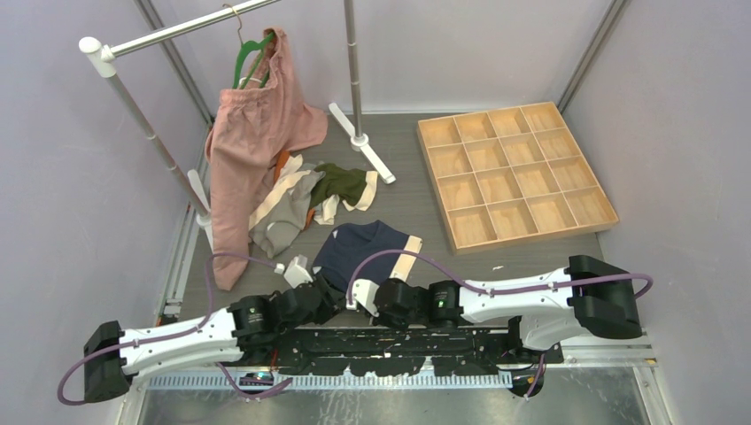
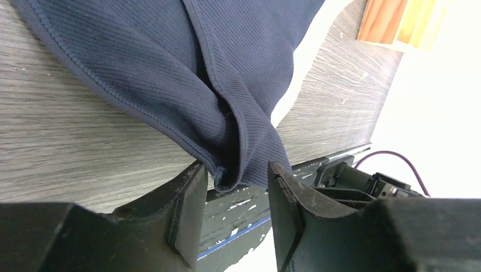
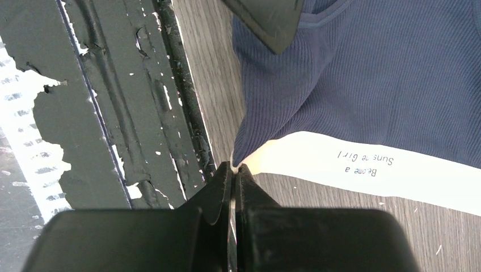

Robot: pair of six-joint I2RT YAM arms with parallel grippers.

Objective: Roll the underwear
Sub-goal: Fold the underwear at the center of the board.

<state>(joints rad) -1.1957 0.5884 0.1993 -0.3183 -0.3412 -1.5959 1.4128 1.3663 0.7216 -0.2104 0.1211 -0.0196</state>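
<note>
Overhead, 2 black and white robot arms reach in from the near edge of a grey table (image 1: 416, 190) toward the navy underwear (image 1: 363, 248), 1 pair lying spread flat just ahead of them with its cream waistband on the right side. The right gripper (image 3: 234, 170) is closed tight, pinching a corner where the waistband meets the navy cloth. The left gripper (image 2: 235, 180) has its jaws partly apart around a bunched leg hem at the near edge; whether they press the cloth cannot be told. No part of this pair looks rolled, so the task seems to be at its very start: the corners are being taken and the rolling itself is not yet done. Farther back on the left, an olive green pair (image 1: 341, 183), a grey pair (image 1: 283, 223) and a sliver of orange cloth lie in a loose heap beside a large pink garment (image 1: 257, 133) on a hanger, none of them rolled. A wooden tray (image 1: 531, 236) of 16 compartments sits at the right, well apart, with nothing in it
</note>
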